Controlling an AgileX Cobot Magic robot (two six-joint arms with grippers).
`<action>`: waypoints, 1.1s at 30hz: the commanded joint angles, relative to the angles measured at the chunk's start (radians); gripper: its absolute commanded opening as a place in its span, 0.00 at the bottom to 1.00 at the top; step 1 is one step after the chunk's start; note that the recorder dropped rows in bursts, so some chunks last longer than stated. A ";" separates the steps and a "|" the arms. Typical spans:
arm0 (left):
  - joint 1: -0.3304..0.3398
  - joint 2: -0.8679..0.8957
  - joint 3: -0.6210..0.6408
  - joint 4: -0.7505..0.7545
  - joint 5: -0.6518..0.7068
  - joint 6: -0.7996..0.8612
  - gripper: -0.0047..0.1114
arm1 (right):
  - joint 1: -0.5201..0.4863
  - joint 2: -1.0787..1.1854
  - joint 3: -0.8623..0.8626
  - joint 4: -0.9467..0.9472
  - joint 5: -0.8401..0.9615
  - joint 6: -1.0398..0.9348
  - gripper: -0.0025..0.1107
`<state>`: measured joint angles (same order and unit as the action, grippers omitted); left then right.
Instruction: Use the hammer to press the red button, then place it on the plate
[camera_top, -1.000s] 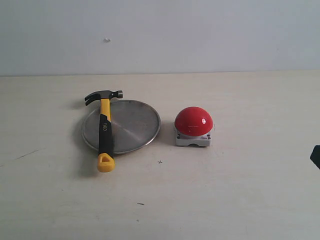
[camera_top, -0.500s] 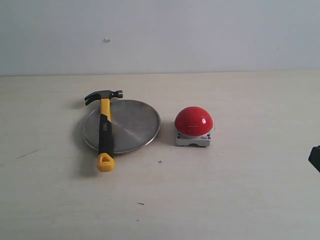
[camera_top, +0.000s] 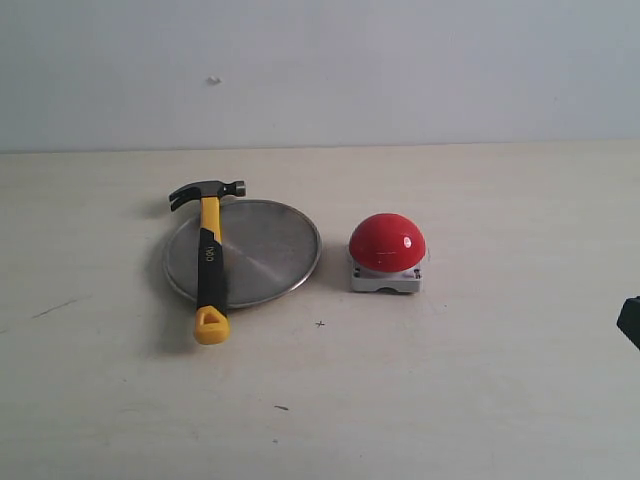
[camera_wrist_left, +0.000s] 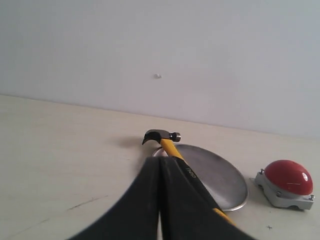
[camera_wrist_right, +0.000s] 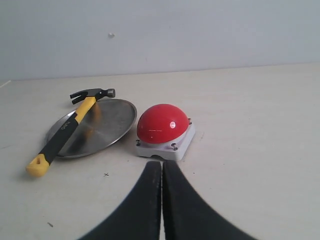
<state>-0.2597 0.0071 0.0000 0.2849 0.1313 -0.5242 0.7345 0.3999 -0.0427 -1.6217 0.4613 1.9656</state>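
The hammer (camera_top: 208, 262) lies across the left part of the silver plate (camera_top: 262, 252), its dark head past the far rim and its yellow loop on the table past the near rim. The red button (camera_top: 387, 243) on its grey base stands just right of the plate. My left gripper (camera_wrist_left: 160, 161) is shut and empty, well short of the hammer (camera_wrist_left: 168, 144), plate (camera_wrist_left: 215, 172) and button (camera_wrist_left: 287, 177). My right gripper (camera_wrist_right: 161, 163) is shut and empty, a little short of the button (camera_wrist_right: 162, 123), with hammer (camera_wrist_right: 65, 129) and plate (camera_wrist_right: 102, 122) beside it. A dark bit of the right arm (camera_top: 631, 321) shows at the right edge.
A pale wooden table (camera_top: 480, 400) carries everything, with a plain white wall (camera_top: 400, 70) behind its far edge. A small cross mark (camera_top: 320, 323) and a few dark specks dot the table near the plate.
The dark tip of the right arm at the exterior view's right edge has slipped slightly lower and further into view. Hammer, plate and button have not moved.
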 joint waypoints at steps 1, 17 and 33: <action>0.004 -0.007 0.000 0.025 0.009 -0.030 0.04 | 0.003 -0.005 0.006 -0.001 0.003 -0.003 0.04; 0.004 -0.007 0.000 0.025 0.009 -0.030 0.04 | -0.242 -0.045 0.004 -0.018 -0.105 0.009 0.04; 0.004 -0.007 0.000 0.025 0.009 -0.030 0.04 | -0.658 -0.284 0.004 -0.060 -0.562 -0.187 0.04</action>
<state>-0.2597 0.0071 -0.0002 0.3094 0.1398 -0.5499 0.0822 0.1254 -0.0427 -1.7150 -0.1086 1.7891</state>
